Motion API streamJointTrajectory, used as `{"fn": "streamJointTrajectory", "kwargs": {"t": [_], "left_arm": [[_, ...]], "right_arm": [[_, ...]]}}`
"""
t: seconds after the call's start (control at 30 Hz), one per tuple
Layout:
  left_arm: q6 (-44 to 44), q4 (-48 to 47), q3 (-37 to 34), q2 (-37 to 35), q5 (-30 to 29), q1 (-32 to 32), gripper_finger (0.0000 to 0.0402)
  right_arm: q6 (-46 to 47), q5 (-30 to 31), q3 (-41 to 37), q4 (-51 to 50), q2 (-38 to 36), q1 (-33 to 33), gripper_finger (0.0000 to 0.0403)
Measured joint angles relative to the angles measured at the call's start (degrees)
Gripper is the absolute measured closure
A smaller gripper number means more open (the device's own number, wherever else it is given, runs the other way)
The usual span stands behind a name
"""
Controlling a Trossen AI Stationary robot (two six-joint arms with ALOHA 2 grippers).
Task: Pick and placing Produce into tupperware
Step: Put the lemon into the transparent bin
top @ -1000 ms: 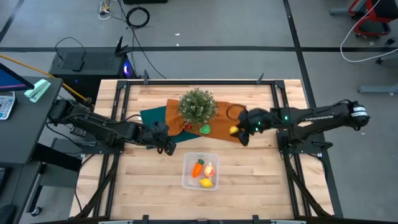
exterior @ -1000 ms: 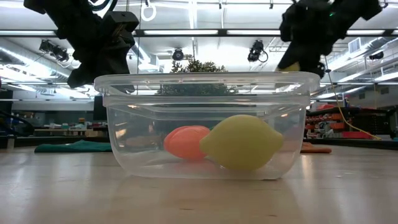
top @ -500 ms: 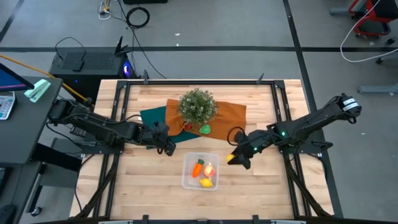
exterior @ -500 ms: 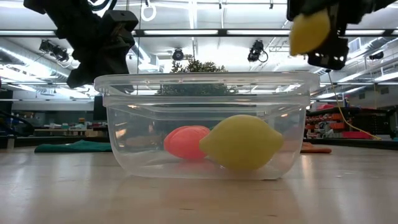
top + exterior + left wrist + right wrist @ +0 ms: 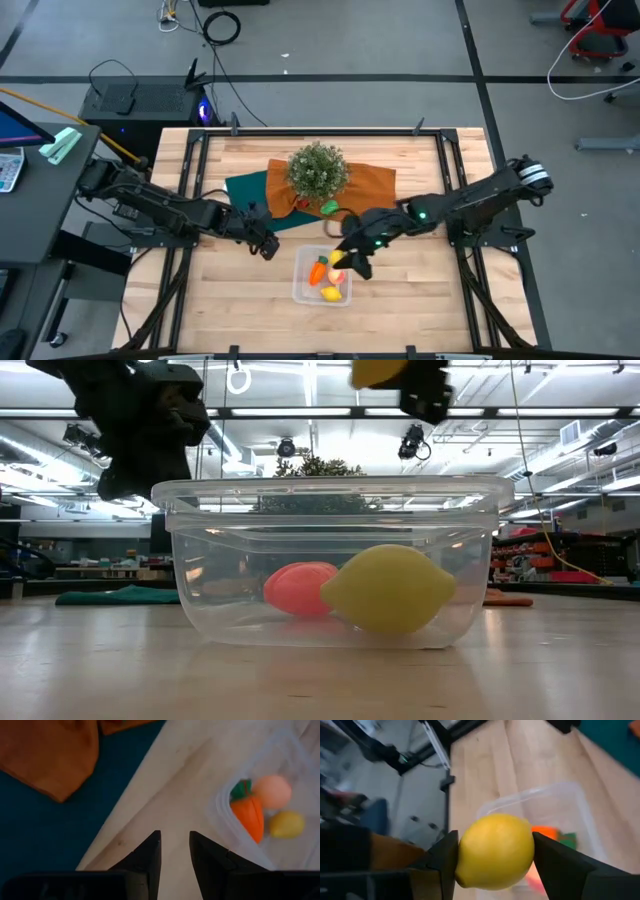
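Note:
The tupperware is a clear box on the wooden table. It holds an orange carrot, a peach-coloured fruit and a yellow lemon. My right gripper hangs over the box's far right part, shut on a second yellow lemon. A green piece lies on the orange cloth behind the box. My left gripper hovers left of the box, its fingers narrowly open with nothing between them. My right gripper pinches the lemon across its middle, one finger on each of two opposite sides. The fingers come slanting down from the table's right side. The lemon is lifted clear, above the tupperware's rim.
A bushy green plant stands on the orange cloth and a teal cloth at the table's far middle. Black frame rails run along the table's left and right sides. Bare wood lies to the right of the box.
My right gripper has carried the lemon from over the orange cloth toward the table's near and left side, rising a little, and now holds it over the tupperware. It stays shut on the lemon throughout.

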Motion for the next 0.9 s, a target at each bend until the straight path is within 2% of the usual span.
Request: {"fn": "streamJointTrajectory", "kwargs": {"t": [0.17,0.4,0.9], "left_arm": [[0.02,-2.77,0.0,0.0,0.4,-2.2,0.0294],[-0.54,-7.98,0.0,0.0,0.43,-5.99,0.0294],[-1.25,-11.1,-0.02,0.0,-1.42,-8.37,0.0294]], "right_arm": [[-7.96,-0.69,11.33,-9.55,7.62,-1.5,0.0215],[-12.85,-2.65,20.56,-15.31,15.95,-2.13,0.0215],[-16.1,-2.09,21.72,-19.69,26.11,2.16,0.0215]]}}
